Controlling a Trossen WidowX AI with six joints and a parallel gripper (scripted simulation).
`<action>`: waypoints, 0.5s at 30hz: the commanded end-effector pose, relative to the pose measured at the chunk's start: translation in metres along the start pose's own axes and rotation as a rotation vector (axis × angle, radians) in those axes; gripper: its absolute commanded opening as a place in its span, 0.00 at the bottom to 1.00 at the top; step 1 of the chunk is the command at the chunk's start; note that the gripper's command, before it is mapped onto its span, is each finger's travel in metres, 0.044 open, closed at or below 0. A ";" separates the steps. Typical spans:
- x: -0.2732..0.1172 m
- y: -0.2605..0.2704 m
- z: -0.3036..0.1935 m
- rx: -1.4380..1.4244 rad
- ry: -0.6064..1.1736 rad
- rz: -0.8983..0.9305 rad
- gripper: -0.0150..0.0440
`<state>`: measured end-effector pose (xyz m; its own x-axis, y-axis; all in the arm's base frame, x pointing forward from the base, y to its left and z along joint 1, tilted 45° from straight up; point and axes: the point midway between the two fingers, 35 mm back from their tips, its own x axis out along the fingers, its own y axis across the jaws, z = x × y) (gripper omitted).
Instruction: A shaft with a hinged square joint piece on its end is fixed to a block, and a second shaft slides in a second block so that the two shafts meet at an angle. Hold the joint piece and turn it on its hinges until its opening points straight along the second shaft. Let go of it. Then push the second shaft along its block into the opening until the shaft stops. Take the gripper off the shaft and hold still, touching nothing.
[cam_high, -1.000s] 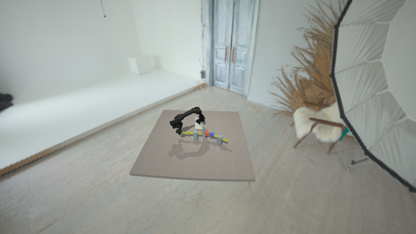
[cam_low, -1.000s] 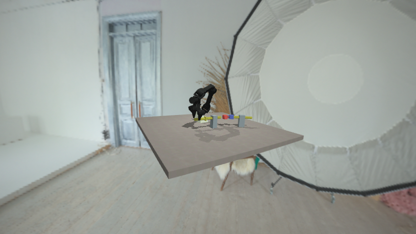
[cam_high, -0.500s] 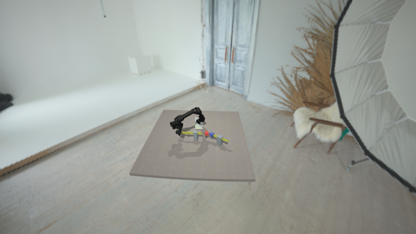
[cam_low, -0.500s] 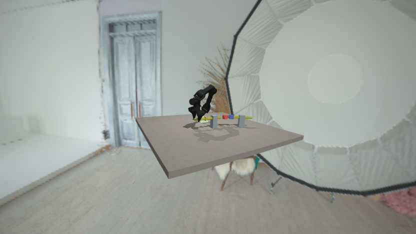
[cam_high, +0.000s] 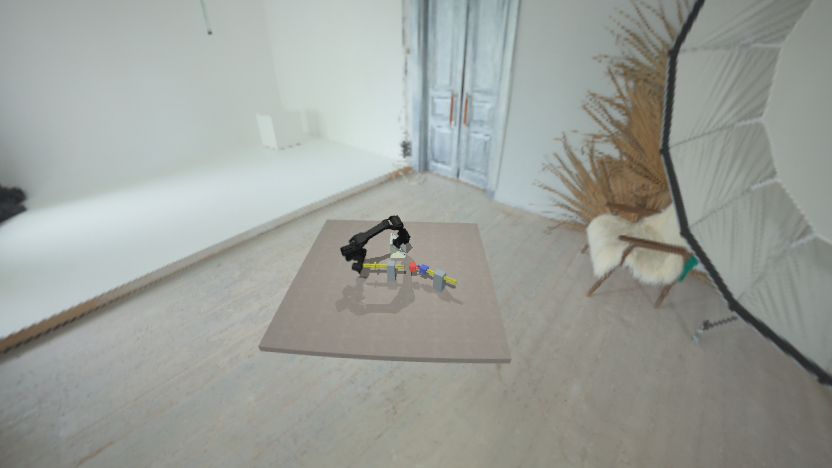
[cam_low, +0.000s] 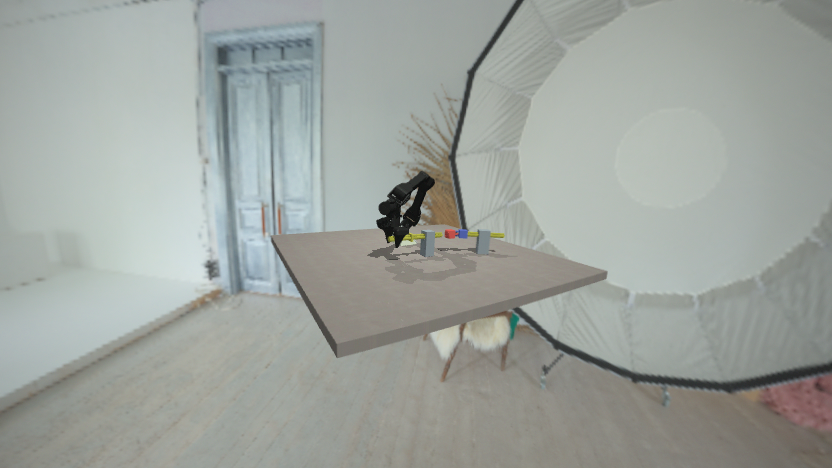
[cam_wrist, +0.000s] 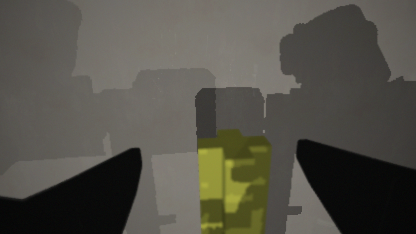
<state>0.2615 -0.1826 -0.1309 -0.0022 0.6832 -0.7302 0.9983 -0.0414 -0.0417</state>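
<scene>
My gripper (cam_high: 360, 270) (cam_low: 393, 242) (cam_wrist: 220, 152) is open, its fingers on either side of the outer left end of the yellow sliding shaft (cam_high: 378, 266) (cam_wrist: 212, 172). Gaps show on both sides in the wrist view. This shaft passes through the left grey block (cam_high: 391, 272) (cam_low: 427, 244). The red joint piece (cam_high: 413, 267) (cam_low: 450, 234) is just beyond the shaft's inner end, with a small gap, roughly in line with it. A blue piece (cam_high: 424, 268) (cam_low: 462, 234) joins it to the angled yellow shaft (cam_high: 450, 280) (cam_low: 496, 235) at the right grey block (cam_high: 439, 281) (cam_low: 482, 244). The red piece's opening is too small to make out.
The arm's pale base (cam_high: 397, 254) stands behind the left block on the grey-brown table (cam_high: 314, 325) (cam_low: 349, 325). The arm arches over to the left, behind the sliding shaft. Shadows of the arm, blocks and shafts lie on the table.
</scene>
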 end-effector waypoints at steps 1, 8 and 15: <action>0.003 -0.001 -0.001 0.006 0.006 0.002 0.78; 0.003 -0.001 -0.001 0.006 0.006 0.002 0.47; 0.003 -0.001 -0.001 0.006 0.006 0.002 0.43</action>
<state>0.2607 -0.1807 -0.1319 -0.0035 0.6857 -0.7279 0.9981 -0.0418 -0.0442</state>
